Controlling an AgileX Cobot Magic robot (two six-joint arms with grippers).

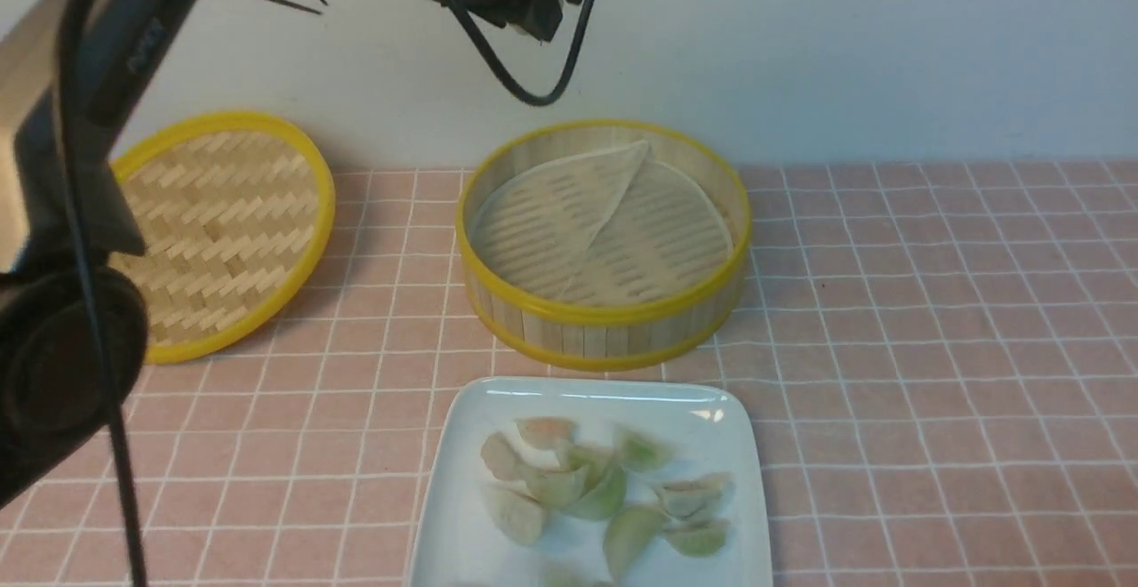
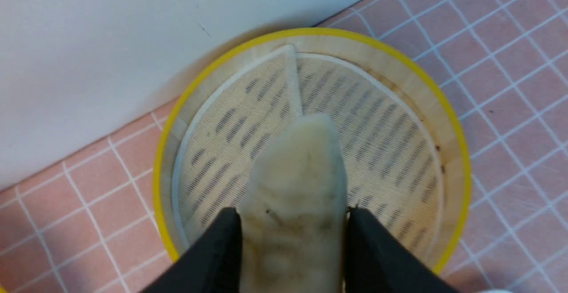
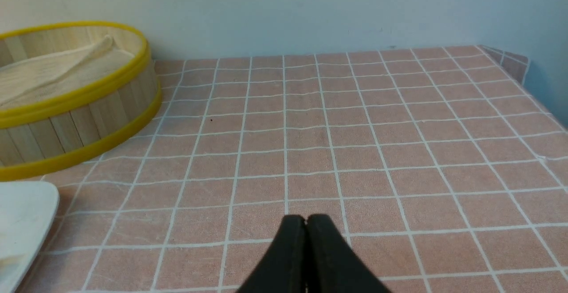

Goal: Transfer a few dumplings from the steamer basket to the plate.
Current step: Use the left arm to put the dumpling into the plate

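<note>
Left wrist view: my left jaws grip a dumpling (image 2: 293, 182) over the steamer basket (image 2: 310, 32); its soft skin could slip or tear before reaching the plate (image 1: 453, 480); right jaws clenched, empty

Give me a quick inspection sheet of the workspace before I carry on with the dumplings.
Surface: pink checked cloth, flat, no spills seen.
Job's things: the basket shows only its folded liner. The plate in front of it holds a heap of dumplings. One more dumpling is held above the basket.
Clutter: woven lid left of the basket, apart from it.
Grippers: left gripper shut on the dumpling. Right gripper shut, empty, above bare cloth.
Cables: black cable hangs in a loop above the basket. A second cable runs down at the far left.
Surroundings: plain pale wall behind; nothing else seen.
</note>
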